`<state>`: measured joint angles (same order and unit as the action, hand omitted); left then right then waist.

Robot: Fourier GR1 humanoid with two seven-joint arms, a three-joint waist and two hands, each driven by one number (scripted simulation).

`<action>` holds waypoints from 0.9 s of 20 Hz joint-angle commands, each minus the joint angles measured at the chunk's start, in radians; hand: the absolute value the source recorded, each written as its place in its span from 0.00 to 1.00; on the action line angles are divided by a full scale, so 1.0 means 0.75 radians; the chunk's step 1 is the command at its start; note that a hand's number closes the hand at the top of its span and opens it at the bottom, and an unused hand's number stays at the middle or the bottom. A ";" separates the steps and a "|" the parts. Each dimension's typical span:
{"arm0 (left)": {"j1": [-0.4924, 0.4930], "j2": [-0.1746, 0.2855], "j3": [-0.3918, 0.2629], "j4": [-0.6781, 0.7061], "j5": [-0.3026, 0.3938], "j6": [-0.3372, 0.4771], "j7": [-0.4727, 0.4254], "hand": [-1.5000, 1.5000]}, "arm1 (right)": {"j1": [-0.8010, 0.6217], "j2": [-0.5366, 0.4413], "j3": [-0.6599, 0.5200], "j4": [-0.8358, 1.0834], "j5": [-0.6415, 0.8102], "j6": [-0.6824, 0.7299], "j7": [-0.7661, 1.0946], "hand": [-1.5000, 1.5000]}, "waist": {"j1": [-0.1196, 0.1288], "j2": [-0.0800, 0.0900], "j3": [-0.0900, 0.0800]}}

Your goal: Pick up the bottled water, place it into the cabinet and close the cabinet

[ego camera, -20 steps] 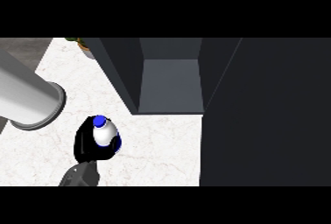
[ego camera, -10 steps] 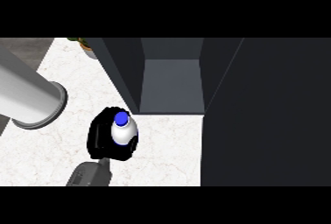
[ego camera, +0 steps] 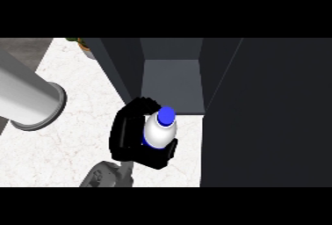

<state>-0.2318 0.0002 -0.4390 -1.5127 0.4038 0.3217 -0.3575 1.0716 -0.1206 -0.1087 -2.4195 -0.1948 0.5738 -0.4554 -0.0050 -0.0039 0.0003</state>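
Grey cylinder [ego camera: 26, 101]: well left of the hand, above the counter [ego camera: 65, 149].
Right hand [ego camera: 123, 136]: fingers curled round the bottled water [ego camera: 159, 129], grasping it.
Bottled water: within the hand, blue cap up.
Cabinet [ego camera: 172, 83]: open, just beyond the hand.

The right hand [ego camera: 124, 137], wrist at the near edge, curls its fingers [ego camera: 139, 105] round the bottle [ego camera: 159, 132]. The grey cylinder [ego camera: 26, 96] slants at the left.

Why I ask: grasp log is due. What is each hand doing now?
Left hand: not in view.
Right hand: shut, fingers curled round the bottled water.
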 commanded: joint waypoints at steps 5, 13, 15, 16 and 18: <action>-0.320 0.000 -0.221 -0.097 -0.052 0.519 0.262 1.00 | -0.074 -0.009 -0.039 -0.084 -0.151 -0.040 0.132 0.00 | -0.009 0.005 0.000; -0.591 0.000 -0.130 0.103 -0.053 0.677 0.311 1.00 | -0.029 0.002 -0.087 -0.171 -0.159 -0.004 0.121 0.00 | -0.021 0.003 -0.001; -0.662 0.000 -0.083 0.266 -0.001 0.641 0.233 1.00 | -0.101 0.013 -0.033 -0.149 -0.149 -0.040 0.186 0.00 | -0.025 0.012 -0.001; -0.687 0.000 -0.113 0.290 0.016 0.675 0.229 1.00 | -0.042 -0.009 -0.115 -0.146 -0.209 0.002 0.130 0.00 | -0.040 0.009 -0.001; -0.683 0.000 -0.103 0.355 0.030 0.636 0.191 1.00 | -0.059 -0.013 -0.145 -0.123 -0.229 0.003 0.134 0.00 | -0.033 0.009 -0.001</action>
<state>-0.6895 0.0002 -0.5387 -1.3398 0.4117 0.8040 -0.1992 0.9986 -0.1272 -0.1689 -2.4159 -0.2244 0.5731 -0.3965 -0.0268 0.0026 -0.0004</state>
